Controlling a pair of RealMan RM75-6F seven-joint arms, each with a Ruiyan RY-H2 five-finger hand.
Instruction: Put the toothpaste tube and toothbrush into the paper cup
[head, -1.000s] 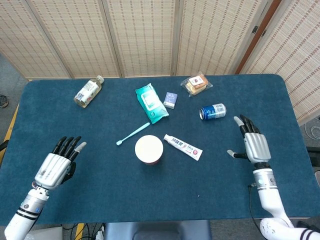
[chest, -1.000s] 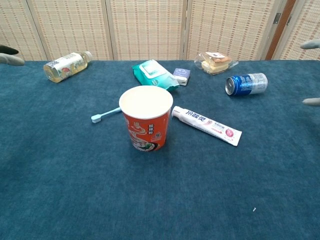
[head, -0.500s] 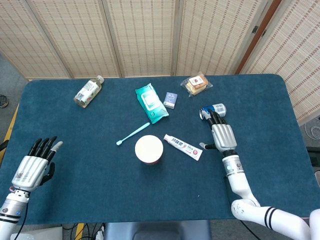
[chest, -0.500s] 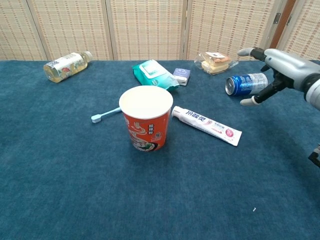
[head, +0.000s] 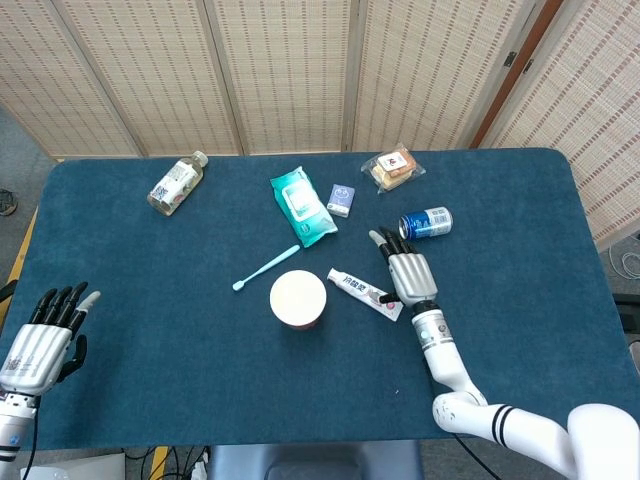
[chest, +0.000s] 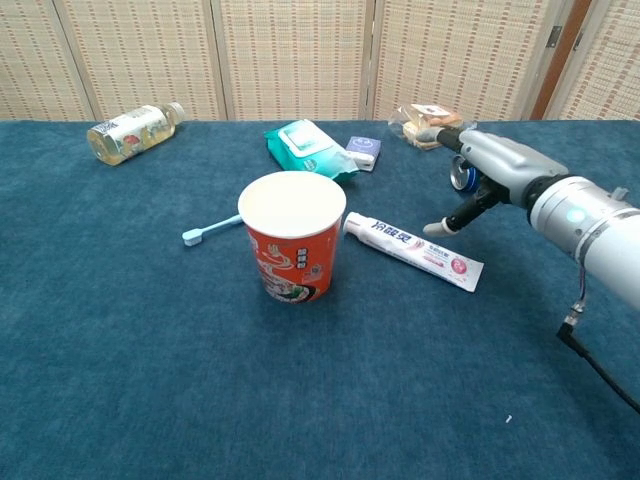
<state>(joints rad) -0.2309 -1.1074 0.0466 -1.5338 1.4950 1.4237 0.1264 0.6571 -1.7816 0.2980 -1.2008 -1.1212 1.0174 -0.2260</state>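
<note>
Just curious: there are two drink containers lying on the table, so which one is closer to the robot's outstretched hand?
The blue can, just beyond the right hand; the bottle lies far across.

We see our right hand (head: 407, 275) and left hand (head: 40, 345) with silver backs, black fingers, pale tips, on white forearms.

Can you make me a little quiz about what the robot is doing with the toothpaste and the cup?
1. True or false: the toothpaste tube is already inside the paper cup.
2. Which hand is over the tube's far end: A) the left hand, B) the right hand?
3. Fill in: the toothbrush lies on the table beside the ____.

Key:
1. False: the tube lies flat on the table beside the cup.
2. B: the right hand is open above it, holding nothing.
3. Paper cup.
</note>
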